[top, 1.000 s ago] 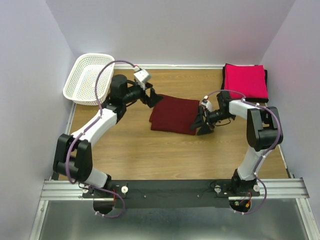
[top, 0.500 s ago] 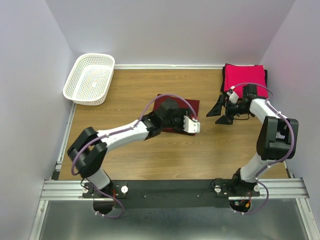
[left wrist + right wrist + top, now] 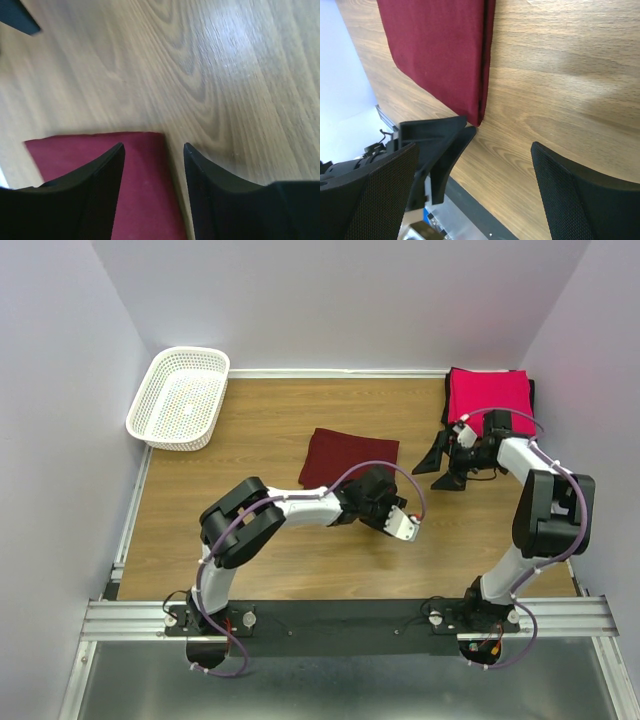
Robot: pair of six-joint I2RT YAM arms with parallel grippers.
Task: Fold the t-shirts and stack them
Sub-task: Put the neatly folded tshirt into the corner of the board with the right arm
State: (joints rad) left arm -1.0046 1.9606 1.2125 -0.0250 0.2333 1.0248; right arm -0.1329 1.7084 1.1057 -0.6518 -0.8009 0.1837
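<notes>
Left pincer (image 3: 152, 147), spread, has drawn back to the 5 o'clock corner of the maroon t-shirt (image 3: 335, 455); right pincer (image 3: 442, 468) stays spread at its 3 o'clock.

The left hand (image 3: 152, 147) crosses from the maroon shirt's (image 3: 345, 452) far-left side to its near-right corner; the right hand (image 3: 440, 467) retreats toward the pink shirt (image 3: 490, 400).
</notes>
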